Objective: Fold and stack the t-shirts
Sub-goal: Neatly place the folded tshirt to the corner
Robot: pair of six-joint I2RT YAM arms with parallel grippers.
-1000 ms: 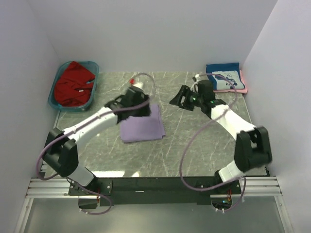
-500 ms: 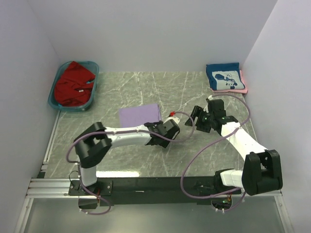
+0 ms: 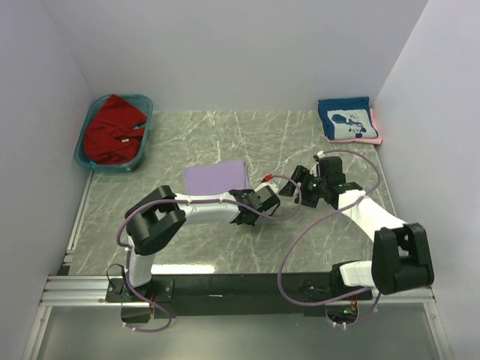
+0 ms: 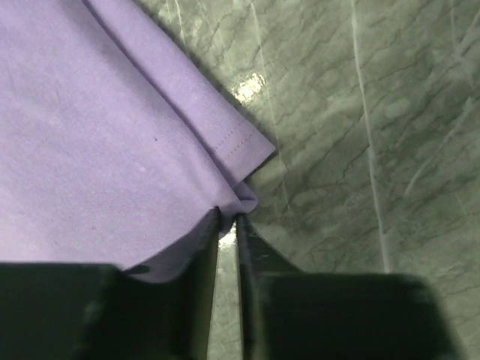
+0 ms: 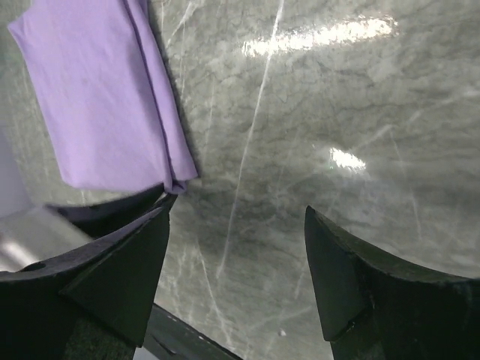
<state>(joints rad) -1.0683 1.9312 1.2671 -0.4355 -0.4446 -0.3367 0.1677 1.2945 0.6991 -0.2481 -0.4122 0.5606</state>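
Elbow folded low, the left gripper [image 4: 227,219] nearly closes at the lavender t-shirt [image 4: 97,150] corner; hold unclear. The right gripper [image 5: 236,210] hovers beside, spread wide.

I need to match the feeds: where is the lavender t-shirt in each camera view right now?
Top external: the lavender t-shirt lies folded at the middle of the table.
Left wrist: it fills the upper left, its edge reaching the left gripper.
Right wrist: it is in the upper left, beyond the open right gripper.
Shared landmark: the shirt's hemmed corner.
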